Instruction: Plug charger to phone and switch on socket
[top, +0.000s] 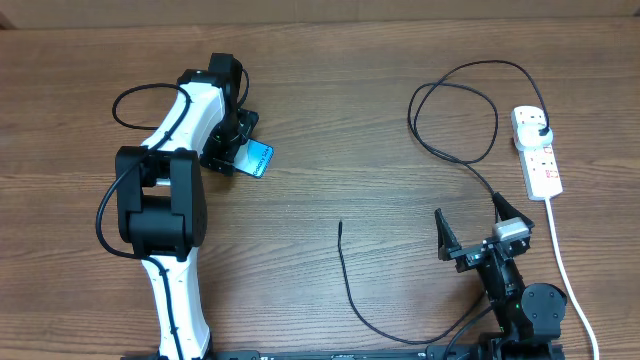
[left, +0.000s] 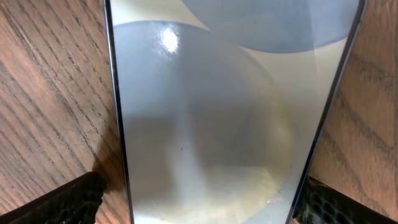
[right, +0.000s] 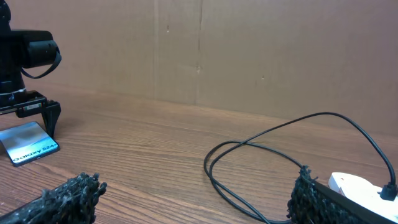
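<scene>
The phone (top: 261, 160) lies flat on the table at the upper left, blue screen up. It fills the left wrist view (left: 211, 124) and shows at the left of the right wrist view (right: 28, 144). My left gripper (top: 238, 150) is open and straddles it, with a gap at one finger (left: 199, 208). The charger cable (top: 455, 150) loops from its plug head (top: 541, 131) in the white socket (top: 540, 165), passes under my right gripper and ends in a free tip (top: 340, 224). My right gripper (top: 472, 222) is open and empty above the cable (right: 249, 149).
The socket's thick white cord (top: 565, 270) runs down the right side toward the table's front edge. The left arm's black wire (top: 130, 100) loops at the upper left. A brown cardboard wall (right: 199, 50) stands behind the table.
</scene>
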